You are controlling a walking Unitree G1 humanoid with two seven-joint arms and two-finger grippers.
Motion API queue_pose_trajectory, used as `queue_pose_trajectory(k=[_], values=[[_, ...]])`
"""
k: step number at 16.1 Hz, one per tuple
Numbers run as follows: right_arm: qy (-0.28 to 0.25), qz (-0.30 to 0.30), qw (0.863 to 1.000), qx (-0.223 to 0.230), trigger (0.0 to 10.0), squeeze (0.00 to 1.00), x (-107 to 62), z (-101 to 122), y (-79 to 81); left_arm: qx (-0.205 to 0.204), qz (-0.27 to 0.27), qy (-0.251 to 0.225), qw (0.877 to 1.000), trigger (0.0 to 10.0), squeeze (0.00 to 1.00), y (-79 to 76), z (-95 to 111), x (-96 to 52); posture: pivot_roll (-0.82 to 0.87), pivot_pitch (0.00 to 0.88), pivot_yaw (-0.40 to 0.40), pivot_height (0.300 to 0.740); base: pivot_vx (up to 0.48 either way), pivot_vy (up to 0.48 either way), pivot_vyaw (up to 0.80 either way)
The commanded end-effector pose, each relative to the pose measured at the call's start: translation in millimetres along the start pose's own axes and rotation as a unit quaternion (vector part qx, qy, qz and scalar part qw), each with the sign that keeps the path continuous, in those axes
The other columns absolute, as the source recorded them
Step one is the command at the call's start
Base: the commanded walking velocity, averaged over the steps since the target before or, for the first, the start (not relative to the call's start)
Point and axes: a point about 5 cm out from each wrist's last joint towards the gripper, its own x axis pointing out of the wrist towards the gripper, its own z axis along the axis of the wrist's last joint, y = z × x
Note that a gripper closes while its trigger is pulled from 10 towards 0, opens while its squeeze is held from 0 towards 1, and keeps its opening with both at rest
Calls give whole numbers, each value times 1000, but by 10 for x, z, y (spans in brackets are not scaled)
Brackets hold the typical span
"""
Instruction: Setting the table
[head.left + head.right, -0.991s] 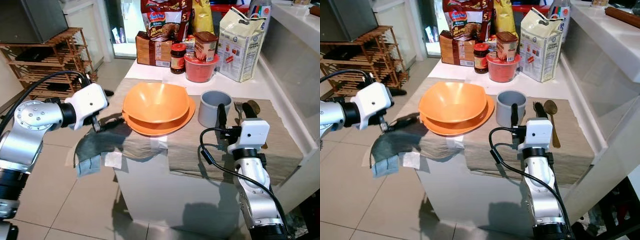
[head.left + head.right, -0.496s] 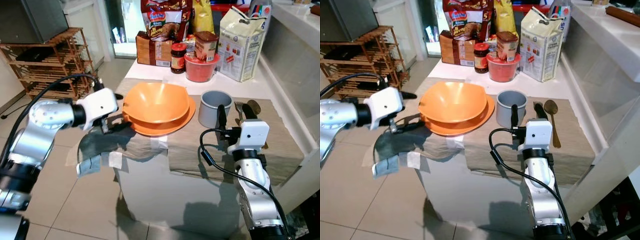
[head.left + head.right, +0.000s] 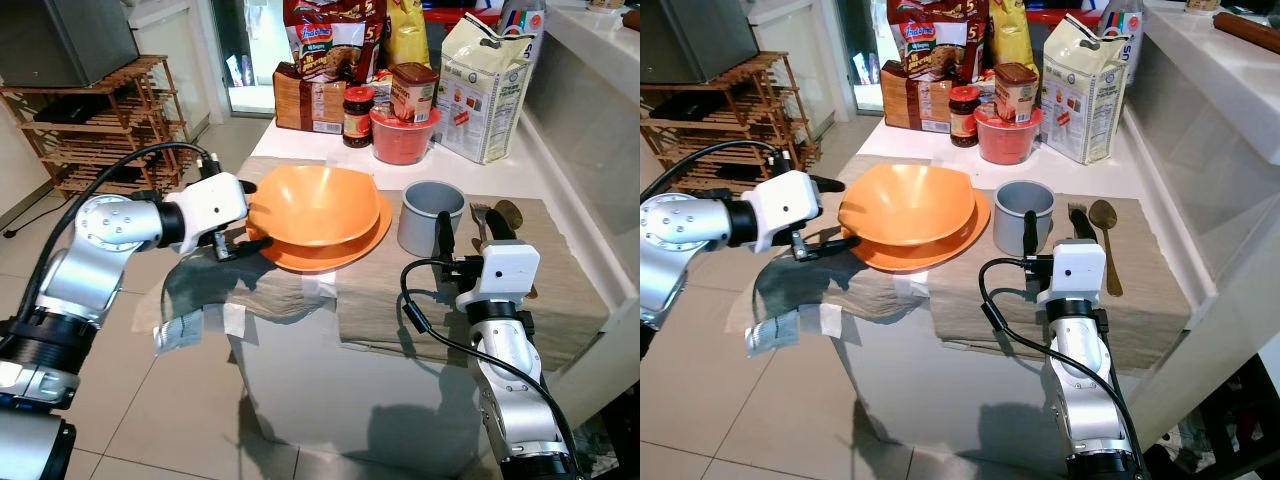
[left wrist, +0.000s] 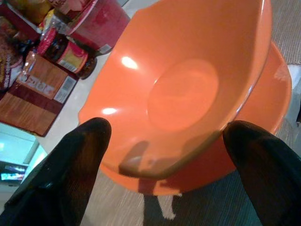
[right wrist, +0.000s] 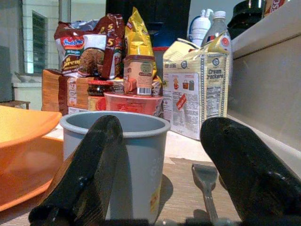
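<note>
L gripper (image 3: pixel 243 243) now at 1 bowl (image 3: pixel 312 204).

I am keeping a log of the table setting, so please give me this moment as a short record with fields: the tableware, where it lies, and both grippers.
surface: beige cloth covering a white counter
bowl: orange bowl stacked in an orange plate
cup: grey cup, to the right of the plate
cutlery: fork and spoon side by side, to the right of the cup
left gripper: left gripper open, its fingers either side of the bowl's near rim
right gripper: right gripper open, near the cup and fork
behind: food packets and jars
</note>
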Motion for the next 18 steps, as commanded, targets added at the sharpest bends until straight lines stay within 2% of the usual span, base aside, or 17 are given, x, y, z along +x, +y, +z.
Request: queue_pose_trajectory(k=[1,9,18], values=[[-1,-2,1000,-3,10000,0,-5,20,0,8,1,3,1000,10000,0,26,15,16,-10,0,77,740,0,0,0],[4,-4,1000,-5,10000,0,-26,16,-21,12,-31,4,999,10000,0,-50,-20,86,-18,0,82,740,0,0,0],[5,-3,1000,-6,10000,0,-34,20,-17,23,-26,-1,999,10000,0,-64,3,237,-28,0,84,740,0,0,0]])
